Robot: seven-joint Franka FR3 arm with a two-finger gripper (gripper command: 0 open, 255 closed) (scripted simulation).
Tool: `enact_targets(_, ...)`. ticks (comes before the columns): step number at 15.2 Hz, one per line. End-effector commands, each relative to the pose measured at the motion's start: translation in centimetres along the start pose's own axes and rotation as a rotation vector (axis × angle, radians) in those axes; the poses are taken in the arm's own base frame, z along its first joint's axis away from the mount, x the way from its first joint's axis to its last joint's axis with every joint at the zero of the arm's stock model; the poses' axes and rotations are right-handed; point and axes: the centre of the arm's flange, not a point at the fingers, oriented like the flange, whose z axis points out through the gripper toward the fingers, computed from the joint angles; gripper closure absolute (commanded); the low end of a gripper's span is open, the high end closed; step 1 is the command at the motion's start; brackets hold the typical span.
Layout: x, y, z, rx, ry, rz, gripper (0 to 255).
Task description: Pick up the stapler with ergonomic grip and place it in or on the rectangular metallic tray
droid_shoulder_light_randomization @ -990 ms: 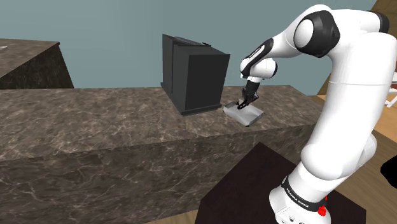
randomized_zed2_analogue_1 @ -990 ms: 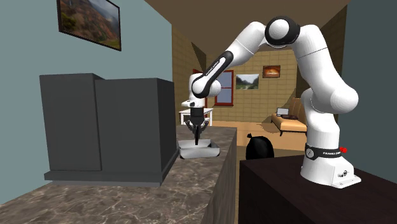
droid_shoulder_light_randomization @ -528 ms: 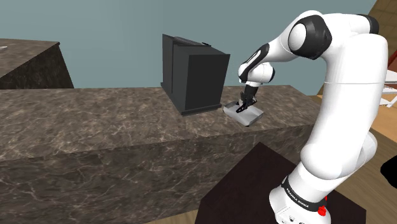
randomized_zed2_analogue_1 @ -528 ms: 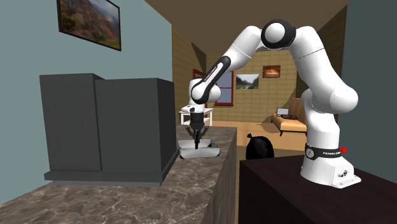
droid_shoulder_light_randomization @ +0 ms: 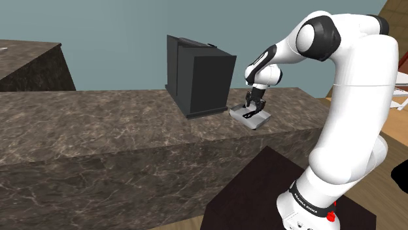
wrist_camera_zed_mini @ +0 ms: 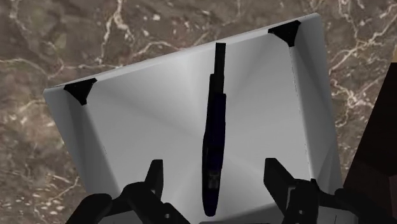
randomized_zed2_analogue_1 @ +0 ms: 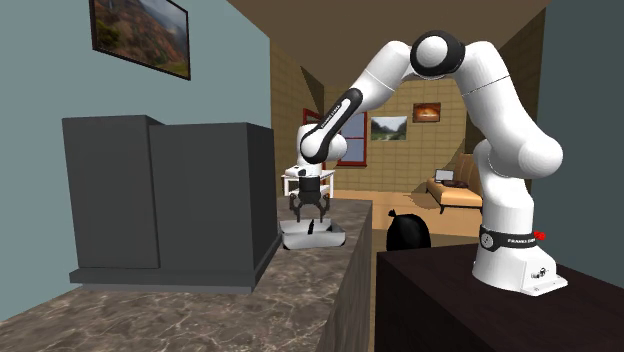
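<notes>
Dark veined stone runs across my shoulder view as a long counter (droid_shoulder_light_randomization: 98, 124), with a blue-grey wall (droid_shoulder_light_randomization: 118, 26) behind it. A black box (droid_shoulder_light_randomization: 199, 75) stands on the counter at centre frame, and the grey tray (droid_shoulder_light_randomization: 261, 121) sits just right of it.

From the stand (droid_shoulder_light_randomization: 255, 189) at lower right, I see the white arm (droid_shoulder_light_randomization: 353, 98) rise straight up. It bends at the upper right, and its forearm slopes down and left to the wrist above the tray. The gripper (droid_shoulder_light_randomization: 251, 108) points down into the tray.

On the second exterior view the arm arches from the right, peaks at top centre and drops to mid-frame. The gripper (randomized_zed2_analogue_1: 308, 213) hangs there just over the tray (randomized_zed2_analogue_1: 330, 238), beside the box (randomized_zed2_analogue_1: 170, 190). A painting (randomized_zed2_analogue_1: 140, 35) hangs on the wall at upper left.

My wrist camera looks straight down onto the tray (wrist_camera_zed_mini: 127, 127). The stapler (wrist_camera_zed_mini: 215, 127), a slim dark bar, lies flat on its floor. The gripper (wrist_camera_zed_mini: 213, 168) is wide open. Its fingers (wrist_camera_zed_mini: 154, 175) stand well apart on either side of the stapler, touching neither it nor each other, and nothing is held.
</notes>
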Motion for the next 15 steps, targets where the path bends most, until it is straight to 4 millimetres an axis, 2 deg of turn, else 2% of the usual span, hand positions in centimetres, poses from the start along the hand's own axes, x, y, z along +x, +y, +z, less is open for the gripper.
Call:
enact_targets(1, 0.0, 0.0, 0.0, 0.000, 0.000, 0.000, 0)
enact_targets(3, 0.0, 0.0, 0.0, 0.000, 0.000, 0.000, 0)
enact_targets(7, 0.0, 0.0, -5.0, 0.000, 0.000, 0.000, 0)
enact_targets(15, 0.0, 0.0, -5.0, 0.000, 0.000, 0.000, 0)
